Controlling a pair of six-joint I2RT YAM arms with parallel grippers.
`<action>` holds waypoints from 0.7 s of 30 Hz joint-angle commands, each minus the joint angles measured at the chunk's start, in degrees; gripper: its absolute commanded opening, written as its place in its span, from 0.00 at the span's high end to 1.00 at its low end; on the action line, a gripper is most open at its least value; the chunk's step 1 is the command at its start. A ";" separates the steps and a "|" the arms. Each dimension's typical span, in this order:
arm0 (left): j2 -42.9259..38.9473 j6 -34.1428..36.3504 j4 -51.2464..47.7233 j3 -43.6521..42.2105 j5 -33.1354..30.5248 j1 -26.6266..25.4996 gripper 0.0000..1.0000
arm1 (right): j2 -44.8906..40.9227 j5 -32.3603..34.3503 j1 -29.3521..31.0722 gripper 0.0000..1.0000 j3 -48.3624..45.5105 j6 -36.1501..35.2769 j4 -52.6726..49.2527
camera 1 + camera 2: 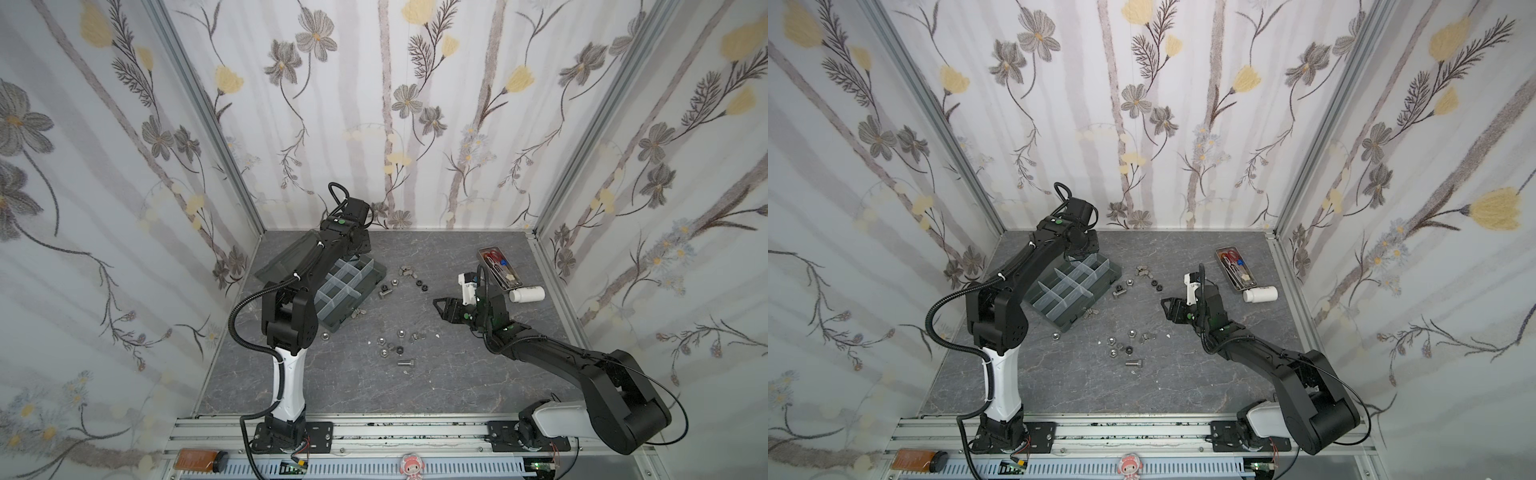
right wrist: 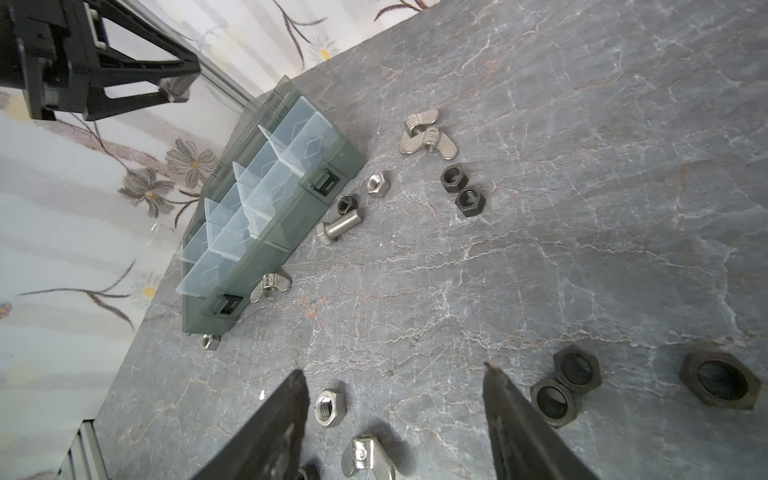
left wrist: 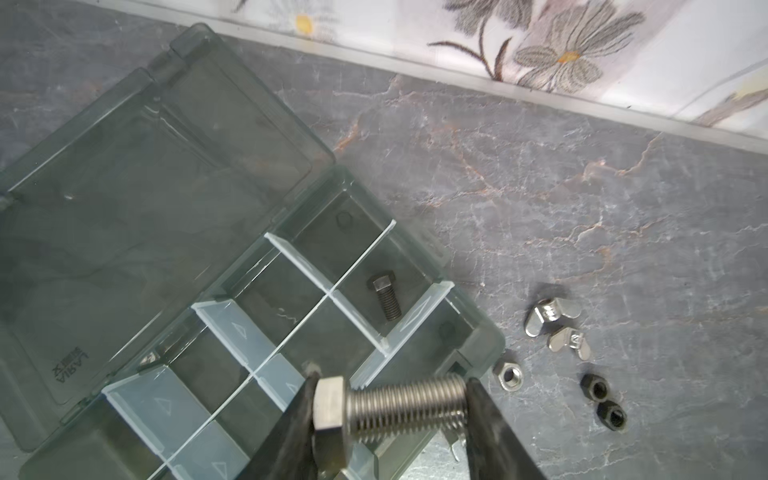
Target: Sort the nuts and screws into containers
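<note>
Left pincer (image 3: 392, 380) around screw (image 3: 399, 405), apparently aloft

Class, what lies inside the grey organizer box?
One black bolt lies in one box compartment; the others in view look empty. The jaws and their silver bolt cover part of the nearest ones.

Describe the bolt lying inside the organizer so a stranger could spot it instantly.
Start at the smoky-grey organizer box standing open on the left. In a compartment along its side away from the hinged lid lies the black bolt. Its dark finish sets it apart from the silver bolt clamped in the left hand above the box.
</note>
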 commanded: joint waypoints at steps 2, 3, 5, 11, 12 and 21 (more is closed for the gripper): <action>2.73 -0.51 -2.91 6.19 0.05 0.12 0.57 | -0.27 -1.70 -0.41 0.32 2.94 0.57 -7.16; 3.44 -0.23 -3.27 7.71 -0.04 0.12 0.57 | -0.45 -1.03 -0.44 0.33 3.61 0.08 -8.33; 4.08 -0.22 -3.73 9.36 -0.15 0.12 0.57 | -0.59 -0.68 -0.64 0.32 4.75 -0.22 -10.20; 2.56 0.46 -4.05 9.63 0.92 0.38 0.57 | -2.37 -3.99 -2.34 0.32 7.76 2.11 -12.81; 1.82 0.31 -3.84 8.41 1.15 0.39 0.57 | -2.39 -4.09 -2.61 0.32 9.09 2.33 -14.27; -3.52 -2.69 2.56 -0.94 0.94 0.56 0.59 | 0.05 -1.27 -4.53 0.35 13.72 1.81 -18.66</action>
